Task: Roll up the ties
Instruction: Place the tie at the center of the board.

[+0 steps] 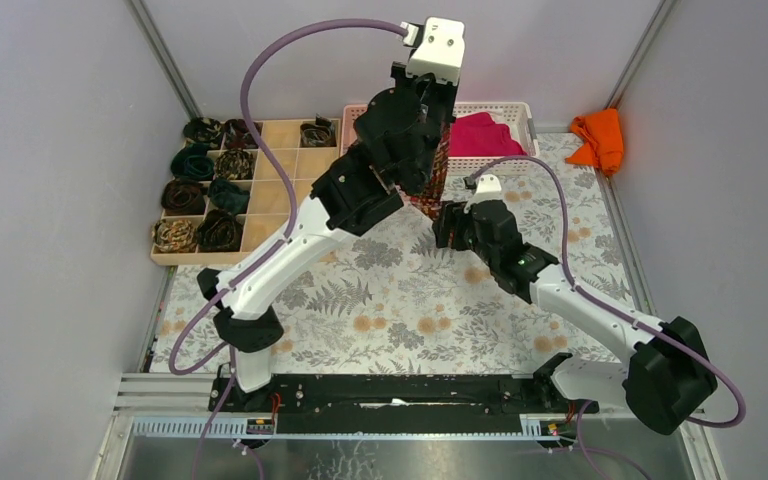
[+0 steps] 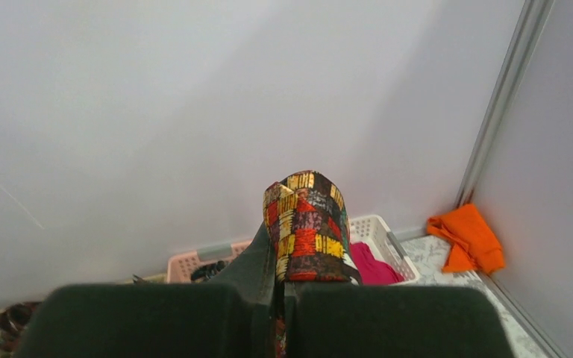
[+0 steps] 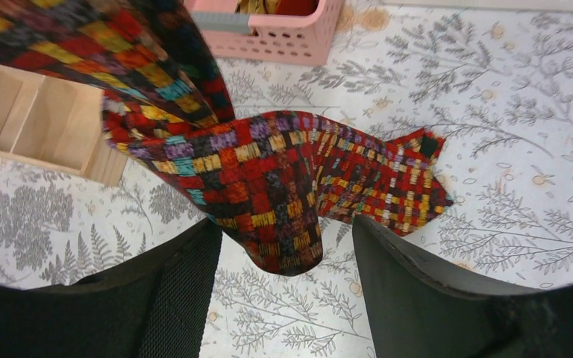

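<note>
Rolled ties (image 1: 192, 162) lie in the tray (image 1: 312, 166), left of the basket (image 1: 505, 106) and a cloth (image 1: 600, 140).

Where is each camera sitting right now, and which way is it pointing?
Top external: above and behind the bases, looking down on the table; left arm and right arm show.
Left wrist: raised high, facing the back wall; left tool clamps the patchwork tie.
Right wrist: low, facing down at the table; right tool open astride the tie.
Shared: all three see the tie and pink basket.
</note>
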Robot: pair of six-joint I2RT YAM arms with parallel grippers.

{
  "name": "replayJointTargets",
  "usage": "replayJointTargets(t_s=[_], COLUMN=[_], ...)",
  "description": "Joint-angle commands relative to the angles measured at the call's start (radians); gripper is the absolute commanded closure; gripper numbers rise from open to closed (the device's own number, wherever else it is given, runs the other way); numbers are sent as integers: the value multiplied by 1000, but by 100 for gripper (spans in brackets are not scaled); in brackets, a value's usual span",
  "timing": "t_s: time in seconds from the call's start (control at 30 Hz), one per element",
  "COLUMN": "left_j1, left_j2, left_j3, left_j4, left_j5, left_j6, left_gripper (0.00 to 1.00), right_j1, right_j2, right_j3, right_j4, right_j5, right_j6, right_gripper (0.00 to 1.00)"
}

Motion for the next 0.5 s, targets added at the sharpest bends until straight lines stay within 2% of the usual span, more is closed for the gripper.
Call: replayJointTargets(t_s=[0.0,0.1,0.23,0.47], left_j1=[-41,-45,-46,-47], left_j2=[-74,-79,-100,-51], left_j3=[-2,33,-44,-57], left_j4=[265,269,327,356], left_j5=[-69,-105,-157,-222], left_j6=[177,214,281,360], left_gripper=[100,99,99,99], right_j1=[3,3,3,4], right_j2=[-58,-64,-75,-84], right_j3=[34,80,150,227], right_j4=[63,52,53,88], right_j5=[89,154,206,199], right_j6=[-2,-21,-51,-32], right_gripper=[29,32,32,32])
